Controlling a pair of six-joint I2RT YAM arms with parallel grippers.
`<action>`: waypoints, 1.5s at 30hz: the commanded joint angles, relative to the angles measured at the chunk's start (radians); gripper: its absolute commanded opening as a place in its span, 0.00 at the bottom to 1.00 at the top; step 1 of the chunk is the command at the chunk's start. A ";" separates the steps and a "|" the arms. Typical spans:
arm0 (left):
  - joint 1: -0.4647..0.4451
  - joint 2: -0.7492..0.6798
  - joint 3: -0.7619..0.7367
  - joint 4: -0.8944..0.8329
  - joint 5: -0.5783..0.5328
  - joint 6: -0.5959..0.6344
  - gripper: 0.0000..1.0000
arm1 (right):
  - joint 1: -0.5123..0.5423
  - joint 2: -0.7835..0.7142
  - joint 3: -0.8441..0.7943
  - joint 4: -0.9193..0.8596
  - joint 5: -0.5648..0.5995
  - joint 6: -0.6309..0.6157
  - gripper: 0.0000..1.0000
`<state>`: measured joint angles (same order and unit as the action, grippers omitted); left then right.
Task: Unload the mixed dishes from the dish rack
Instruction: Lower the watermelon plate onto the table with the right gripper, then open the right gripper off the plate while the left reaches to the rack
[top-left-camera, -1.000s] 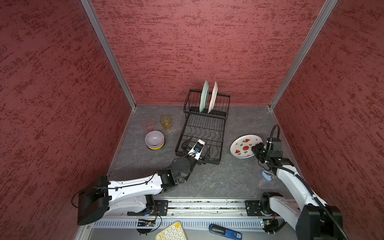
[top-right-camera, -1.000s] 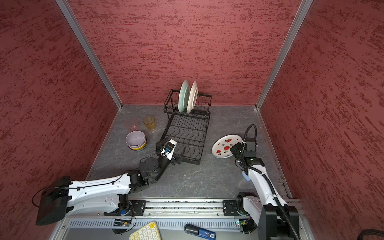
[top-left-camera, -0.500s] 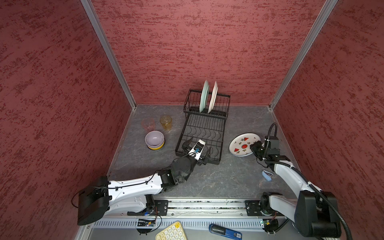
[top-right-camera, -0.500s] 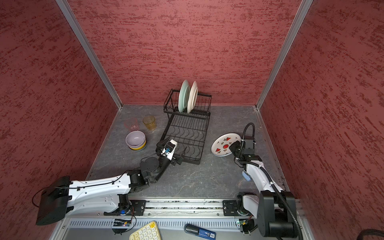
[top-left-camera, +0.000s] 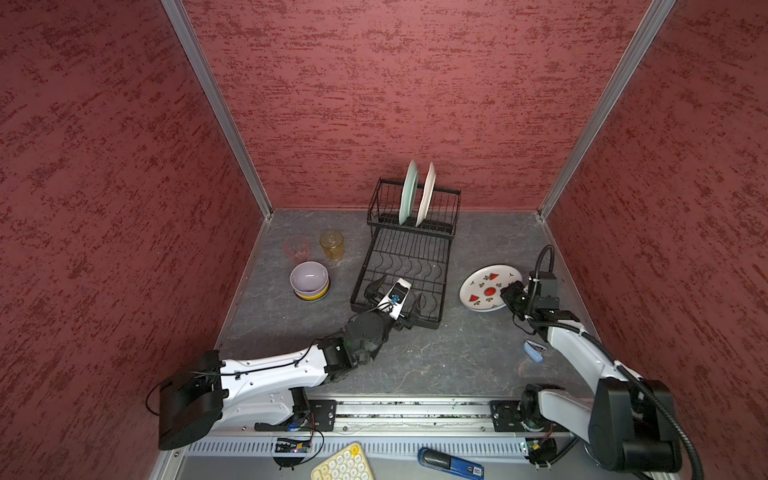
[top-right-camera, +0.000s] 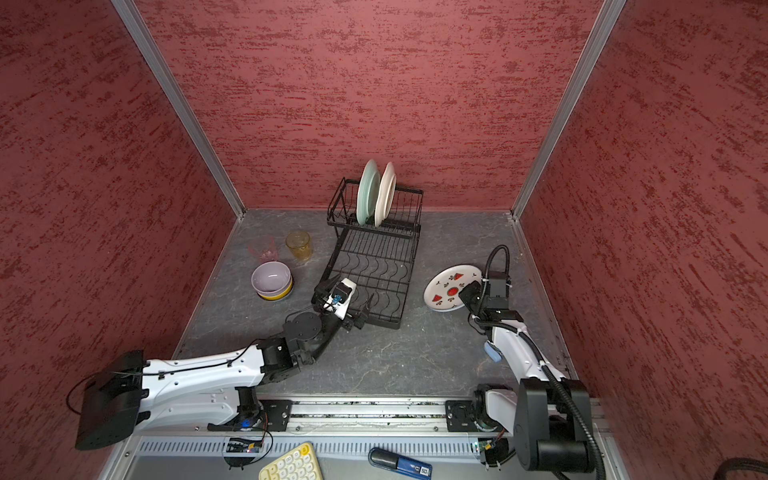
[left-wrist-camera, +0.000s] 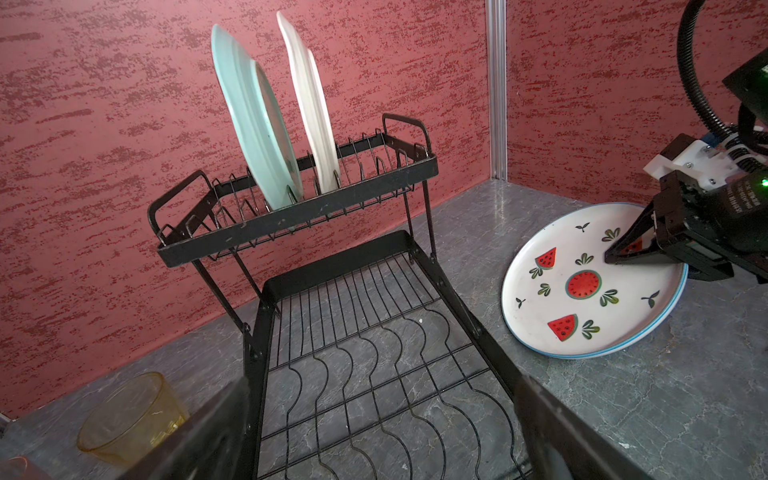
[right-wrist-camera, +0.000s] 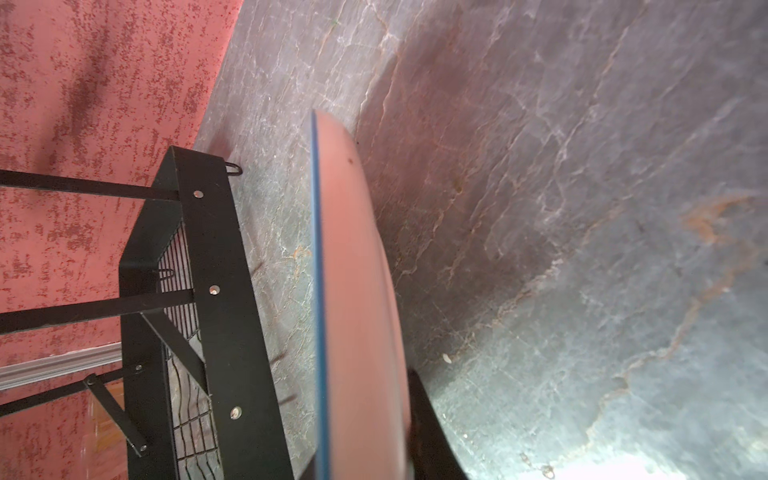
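Right claw (left-wrist-camera: 615, 259) is pinching the rim of the watermelon plate (left-wrist-camera: 582, 291), with one finger lying across the painted face and the other under it. That plate is out of the rack, over the table (top-left-camera: 415, 361) to the rack's right. It is tilted: the gripped side is raised and the edge toward the rack sits low. Whether that low edge touches the tabletop I cannot tell. In the right wrist view the plate shows edge-on, its blue rim line facing the rack and its underside facing the table.

The rack (left-wrist-camera: 299, 216) stands mid-table, reaching to the back wall. Its raised basket holds two plates on edge, the pale green plate (top-left-camera: 409, 191) and the cream plate (top-left-camera: 428, 191), close together but apart.

Left claw (top-left-camera: 395, 293) hovers over the near end of the rack's low tray, its fingers spread wide with nothing between them.

Left of the rack, the amber tumbler (top-left-camera: 331, 244) and pink tumbler (top-left-camera: 296, 248) stand upright side by side. Just in front of them the lilac bowl (top-left-camera: 309, 277) sits nested in the yellow bowl (top-left-camera: 311, 296).
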<state>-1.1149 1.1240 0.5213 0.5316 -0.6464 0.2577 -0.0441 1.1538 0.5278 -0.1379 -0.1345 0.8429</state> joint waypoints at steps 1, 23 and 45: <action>0.007 0.005 0.000 -0.002 0.011 -0.015 1.00 | -0.007 0.031 -0.016 -0.030 0.085 -0.051 0.21; 0.017 0.004 0.005 -0.020 0.011 -0.020 1.00 | -0.007 0.075 0.032 -0.077 0.143 -0.122 0.84; 0.023 -0.004 0.236 -0.335 -0.021 -0.182 1.00 | -0.007 -0.144 0.038 -0.074 0.023 -0.310 0.99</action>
<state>-1.0977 1.1255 0.7078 0.2985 -0.6559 0.1539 -0.0479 1.0439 0.5747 -0.2432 -0.0360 0.5743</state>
